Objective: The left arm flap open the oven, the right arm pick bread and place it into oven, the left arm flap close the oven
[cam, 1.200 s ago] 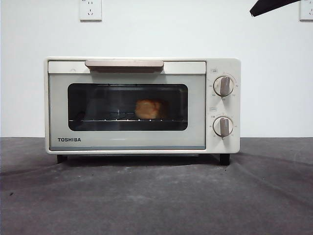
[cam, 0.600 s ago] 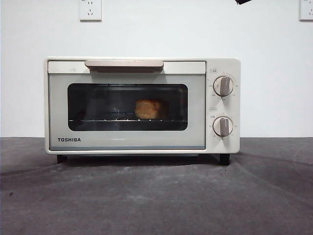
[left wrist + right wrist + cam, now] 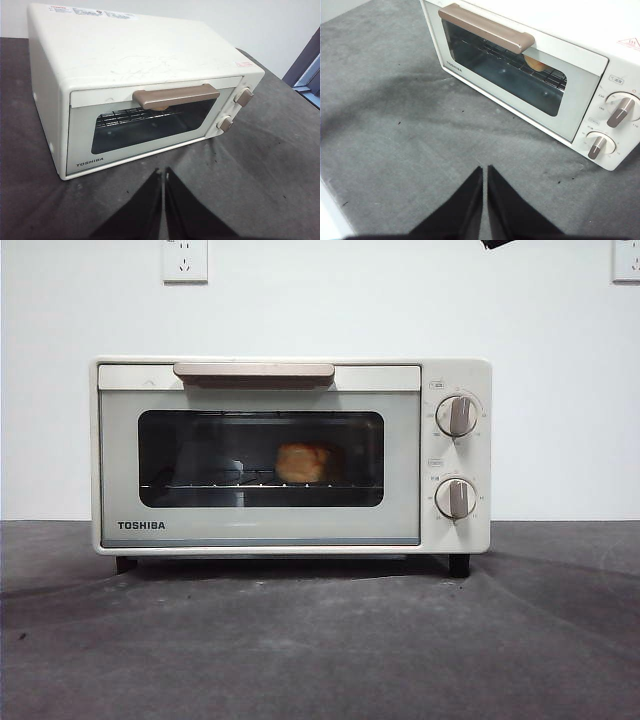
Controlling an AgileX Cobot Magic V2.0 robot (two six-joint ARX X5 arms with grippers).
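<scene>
Nearest, the left gripper (image 3: 163, 172) and right gripper (image 3: 484, 170) hang pinched together and empty above the dark mat (image 3: 320, 640). Beyond, mid-frame, the oven (image 3: 290, 455) looks fully closed, the bread (image 3: 302, 462) on its rack (image 3: 200, 484). Little risk remains, unless a retreating arm snags the handle (image 3: 254, 370).

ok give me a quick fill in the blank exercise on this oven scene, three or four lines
1. The oven door is ____.
2. The bread lies on the wire ____ inside the oven.
3. The jaws of the left gripper and the right gripper are both ____, holding nothing.
4. The two grey ____ sit one above the other beside the door.

Missing words: shut; rack; shut; knobs
</scene>
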